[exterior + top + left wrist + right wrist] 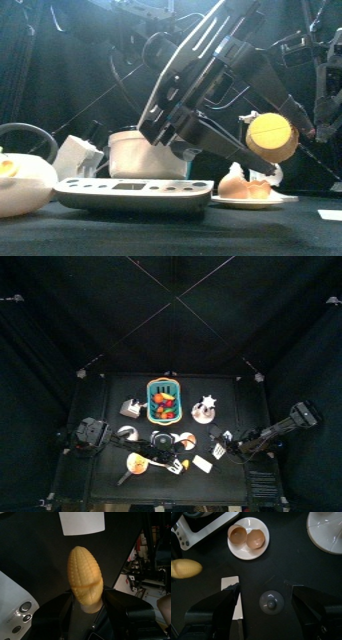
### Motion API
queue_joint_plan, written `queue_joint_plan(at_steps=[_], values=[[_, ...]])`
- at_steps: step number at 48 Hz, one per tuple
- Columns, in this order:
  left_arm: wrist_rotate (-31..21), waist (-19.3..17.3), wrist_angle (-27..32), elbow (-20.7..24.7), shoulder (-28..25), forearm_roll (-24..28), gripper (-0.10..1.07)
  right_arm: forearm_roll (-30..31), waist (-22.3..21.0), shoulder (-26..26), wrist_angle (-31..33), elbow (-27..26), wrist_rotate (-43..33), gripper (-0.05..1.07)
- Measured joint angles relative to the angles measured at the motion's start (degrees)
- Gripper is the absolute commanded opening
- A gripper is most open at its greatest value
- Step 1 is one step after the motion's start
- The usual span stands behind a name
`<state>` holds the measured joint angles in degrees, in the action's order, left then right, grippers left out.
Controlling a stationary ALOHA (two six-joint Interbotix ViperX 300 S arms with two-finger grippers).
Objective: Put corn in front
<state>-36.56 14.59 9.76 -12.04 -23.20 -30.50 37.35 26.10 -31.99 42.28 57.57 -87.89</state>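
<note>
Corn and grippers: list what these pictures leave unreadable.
- Corn, left wrist view: its base is hidden between the left gripper jaws.
- Corn, front view: the arm covers where the jaws meet it.
- Top view: corn too small to show its kernels.
- Right gripper, right wrist view: open, but its jaw bases are cut off by the edge.

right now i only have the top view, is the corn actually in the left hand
observer: yes, the left wrist view shows the corn's thick end between the jaws of the left hand.
operator: is it touching the table
observer: no, in the front view it hangs clear above the table, higher than the white plate of eggshell halves.
operator: right hand busy
observer: no, the right hand is open and empty, over a small grey disc.
</note>
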Motion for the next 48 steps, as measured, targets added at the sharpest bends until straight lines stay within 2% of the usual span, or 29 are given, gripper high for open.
queue_joint_plan(at_steps=[14,32,48], values=[[0.0,-0.09,0.18,0.09,0.0,1.58,0.91,0.09,0.18,0.26,0.0,0.0,-0.09,1.0],[-0.09,-0.09,0.18,-0.35,1.32,6.15,0.91,-0.26,4.83,1.23,-3.87,-0.26,-0.09,1.0],[0.18,-0.62,0.09,-2.02,2.99,6.94,0.91,-0.53,5.01,3.34,-4.57,-0.7,-0.18,1.0]])
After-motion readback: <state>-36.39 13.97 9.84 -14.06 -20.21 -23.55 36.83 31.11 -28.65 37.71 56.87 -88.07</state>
